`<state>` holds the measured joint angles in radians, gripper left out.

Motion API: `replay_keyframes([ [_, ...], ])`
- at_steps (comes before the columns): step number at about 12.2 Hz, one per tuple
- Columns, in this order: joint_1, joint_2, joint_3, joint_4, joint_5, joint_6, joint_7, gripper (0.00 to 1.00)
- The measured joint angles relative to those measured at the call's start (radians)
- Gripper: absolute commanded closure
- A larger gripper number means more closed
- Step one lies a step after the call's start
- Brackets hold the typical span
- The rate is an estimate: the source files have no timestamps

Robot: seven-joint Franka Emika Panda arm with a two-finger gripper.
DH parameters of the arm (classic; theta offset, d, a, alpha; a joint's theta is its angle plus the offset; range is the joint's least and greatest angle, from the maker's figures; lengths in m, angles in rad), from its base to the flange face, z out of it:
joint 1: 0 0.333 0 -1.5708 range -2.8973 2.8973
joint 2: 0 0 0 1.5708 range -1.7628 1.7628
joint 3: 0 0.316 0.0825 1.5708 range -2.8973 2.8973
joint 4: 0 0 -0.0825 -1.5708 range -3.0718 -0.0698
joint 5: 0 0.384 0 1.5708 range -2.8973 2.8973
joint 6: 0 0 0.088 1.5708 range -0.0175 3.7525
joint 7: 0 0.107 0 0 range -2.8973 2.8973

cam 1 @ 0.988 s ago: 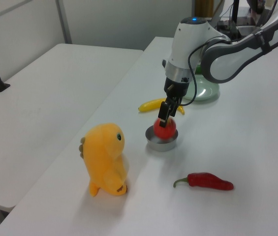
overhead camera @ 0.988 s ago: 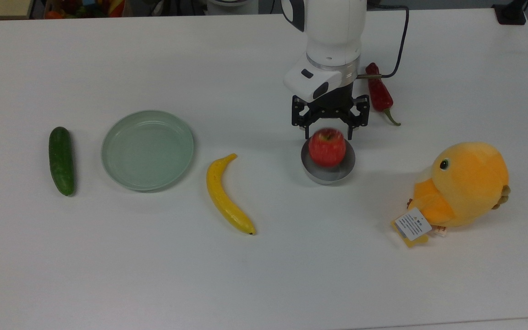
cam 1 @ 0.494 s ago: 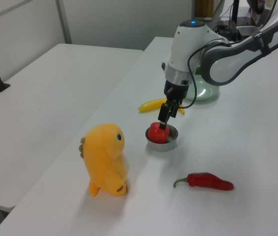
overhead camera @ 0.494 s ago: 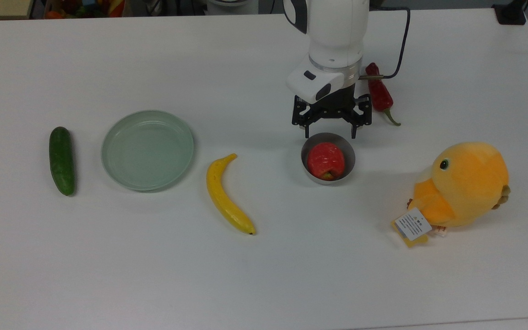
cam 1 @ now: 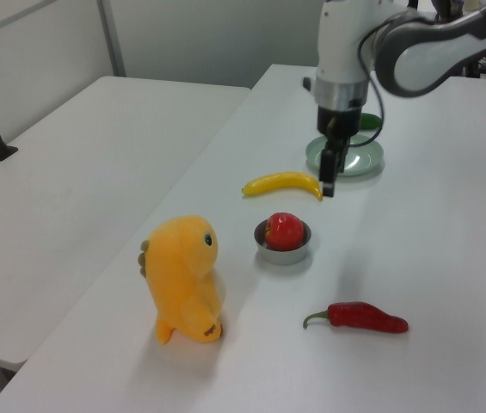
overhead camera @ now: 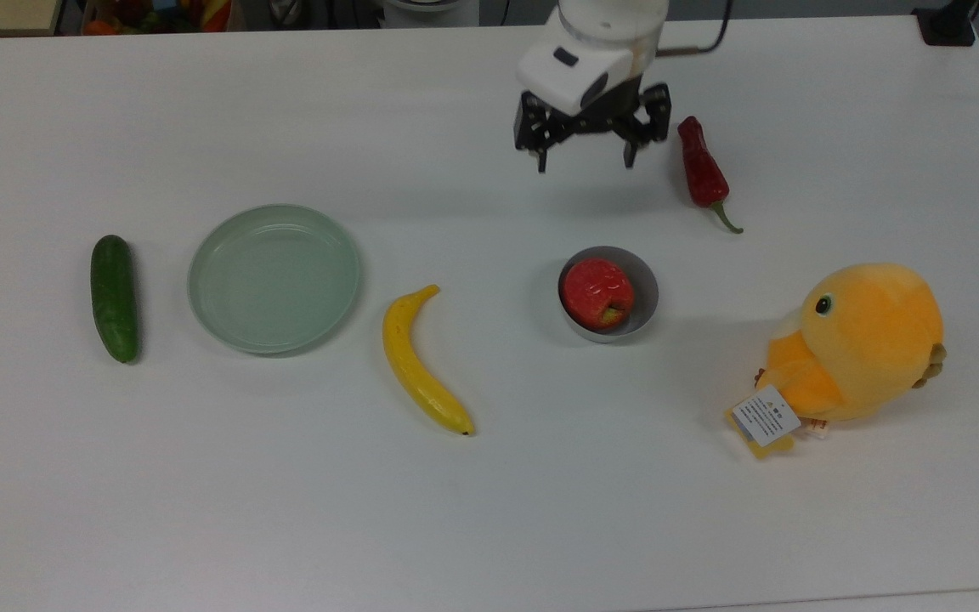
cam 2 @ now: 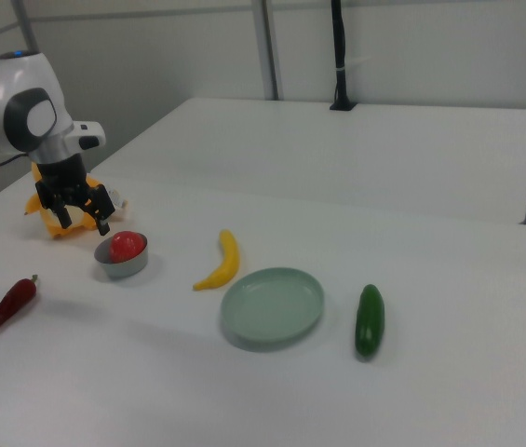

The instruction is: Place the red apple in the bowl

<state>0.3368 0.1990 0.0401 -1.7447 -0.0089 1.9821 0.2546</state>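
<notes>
Pincer [overhead camera: 584, 160] spread wide and empty, raised clear above the counter [overhead camera: 489, 510].
Red apple [overhead camera: 597, 293] sits inside the metal bowl [overhead camera: 644, 299]; little risk remains, unless a low sweep clips the nearby red chili [overhead camera: 703, 172].

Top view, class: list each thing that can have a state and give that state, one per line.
Small round metal bowl: holds the apple.
Red apple: resting inside the bowl, released.
Pale green round plate: empty.
Black two-finger claw: open, holding nothing, raised.
</notes>
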Motion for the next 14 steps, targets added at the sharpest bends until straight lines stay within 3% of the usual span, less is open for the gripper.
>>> replay_keyframes([
  [3, -0.054, -0.135, -0.029, -0.049, -0.002, -0.071, -0.120, 0.00],
  [6, -0.101, -0.216, -0.052, -0.075, -0.002, -0.096, -0.134, 0.00],
  [10, -0.174, -0.226, -0.068, -0.063, 0.005, -0.097, -0.133, 0.00],
  [14, -0.191, -0.226, -0.071, -0.041, 0.009, -0.097, -0.129, 0.00],
])
